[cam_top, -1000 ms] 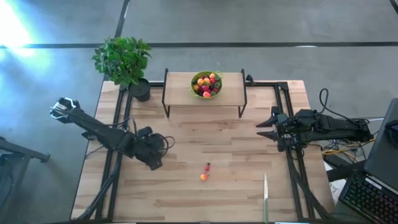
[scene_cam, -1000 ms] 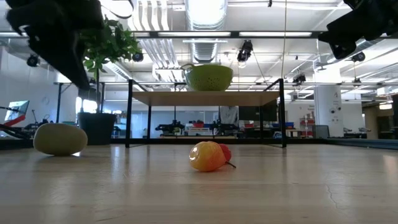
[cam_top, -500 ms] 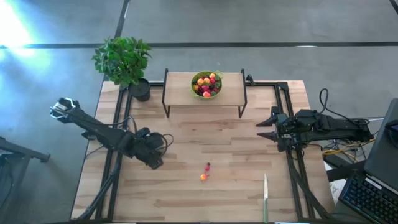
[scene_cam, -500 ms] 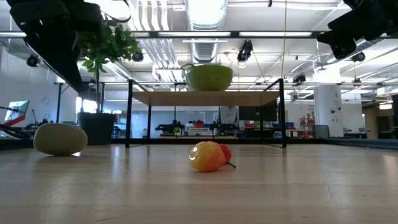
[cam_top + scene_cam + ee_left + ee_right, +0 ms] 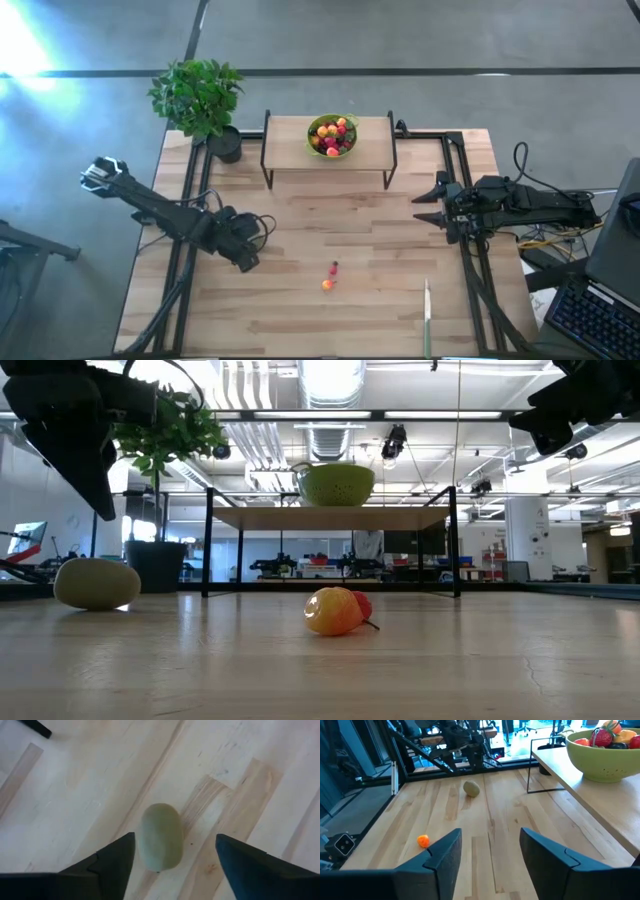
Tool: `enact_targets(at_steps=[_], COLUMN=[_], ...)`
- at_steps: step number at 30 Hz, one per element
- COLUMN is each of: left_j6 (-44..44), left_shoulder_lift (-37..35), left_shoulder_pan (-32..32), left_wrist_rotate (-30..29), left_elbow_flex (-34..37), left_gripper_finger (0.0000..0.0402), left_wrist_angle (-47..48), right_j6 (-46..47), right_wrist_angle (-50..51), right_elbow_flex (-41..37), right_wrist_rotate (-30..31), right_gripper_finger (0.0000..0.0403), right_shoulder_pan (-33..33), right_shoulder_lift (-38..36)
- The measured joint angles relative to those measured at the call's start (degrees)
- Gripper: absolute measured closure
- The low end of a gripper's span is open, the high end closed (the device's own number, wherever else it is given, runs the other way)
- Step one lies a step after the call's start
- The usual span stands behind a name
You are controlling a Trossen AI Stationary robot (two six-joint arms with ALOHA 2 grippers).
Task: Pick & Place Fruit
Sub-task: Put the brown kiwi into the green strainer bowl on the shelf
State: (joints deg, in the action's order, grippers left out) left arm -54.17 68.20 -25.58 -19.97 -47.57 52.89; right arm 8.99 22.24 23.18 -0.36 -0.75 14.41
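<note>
Hovering over the kiwi point(image 5: 160, 837), the left gripper point(image 5: 172, 865) has its fingers spread wide to either side of the fruit, released and holding nothing. The kiwi lies on the table point(image 5: 300, 315) below and between the fingertips, not touched by them. Compared with a second ago, the left gripper has drawn back a little toward the table's left side in the high view and sits slightly lower and farther left in the low view; the fingers look wider apart than before. The kiwi has not moved in the low view point(image 5: 97, 583).

The left arm reaches in from the left edge, angled down across the table, its gripper point(image 5: 243, 258) pointing downward at the left-centre of the boards.

The right gripper point(image 5: 432, 204) waits at the right side, fingers parted and empty, slightly wider open than earlier; its arm lies level, pointing toward the table's middle.

A small orange fruit point(image 5: 327, 285) and a red berry point(image 5: 334, 268) lie near each other at the table's centre front, where they were. More fruit fills the bowl point(image 5: 318, 143) on the raised shelf point(image 5: 372, 135) at the back. A knife point(image 5: 427, 315) lies at the front right, and a plant point(image 5: 198, 95) stands at the back left corner.
</note>
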Motion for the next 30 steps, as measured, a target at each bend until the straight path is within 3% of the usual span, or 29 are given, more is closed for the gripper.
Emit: enact_targets(at_steps=[7,30], left_j6=[0.2,1.1], left_shoulder_lift=[0.0,2.3], left_shoulder_pan=[0.0,3.5], left_wrist_rotate=[0.1,5.0], left_elbow_flex=[1.2,8.5], left_gripper_finger=[0.0067,0.0067], left_wrist_angle=[-0.3,-9.5], right_j6=[0.0,0.0], right_wrist_angle=[0.0,0.0], right_elbow_flex=[0.0,0.0], right_wrist_rotate=[0.0,0.0], right_gripper_finger=[0.0229,0.0309], right_shoulder_pan=[0.0,0.0], right_shoulder_lift=[0.0,0.0])
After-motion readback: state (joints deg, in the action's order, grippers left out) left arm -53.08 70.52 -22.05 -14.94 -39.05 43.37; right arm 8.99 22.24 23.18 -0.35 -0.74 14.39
